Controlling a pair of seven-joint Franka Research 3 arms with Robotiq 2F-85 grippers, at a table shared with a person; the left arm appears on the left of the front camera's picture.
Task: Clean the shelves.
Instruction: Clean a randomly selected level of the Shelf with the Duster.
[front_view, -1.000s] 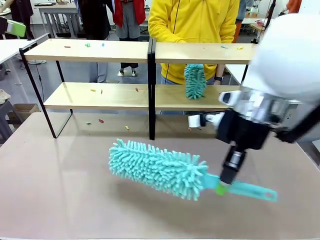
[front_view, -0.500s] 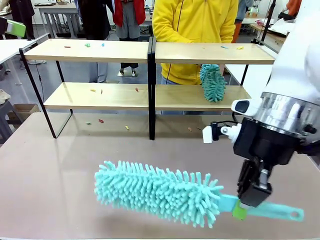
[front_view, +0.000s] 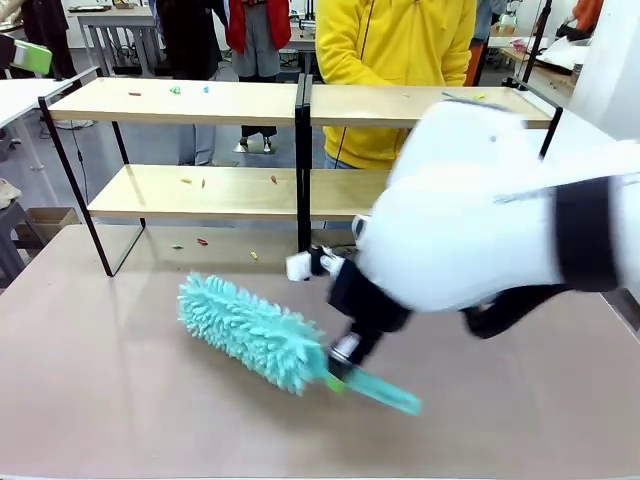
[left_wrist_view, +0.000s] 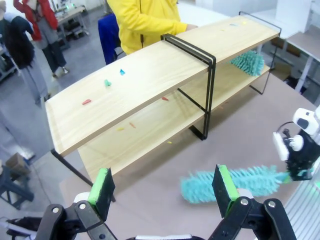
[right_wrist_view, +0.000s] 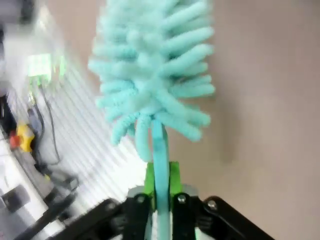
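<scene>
Shelves (front_view: 200, 100): 2 light-wood boards in a black frame, standing on the far part of the table (front_view: 100, 400). Long axis runs straight across, left to right, with the open front facing the robot. Centre post (front_view: 303, 170) is roughly mid-picture. From the left wrist camera the boards run diagonally, low left to high right. Small coloured scraps (front_view: 175, 90) lie on both boards, and a few on the table under the frame.

Right gripper (front_view: 338, 372) is on the near side of the shelves, apart from them, roughly in line with the centre post. It's clamped on the handle (front_view: 385, 392) of a teal duster (front_view: 250, 330). The wrist camera shows green pads (right_wrist_view: 148, 175) tight on either side of the handle. Duster head points to the robot's left and toward the shelves, handle end toward the near right. Head looks low over the table; can't tell if it touches.

Left gripper (left_wrist_view: 162, 192) is high above the table with fingers spread wide and nothing between them, looking down at the shelves.

2nd duster (left_wrist_view: 248, 61) is being moved along the lower board, right half. Person in yellow top (front_view: 395, 60) stands behind the shelves.
</scene>
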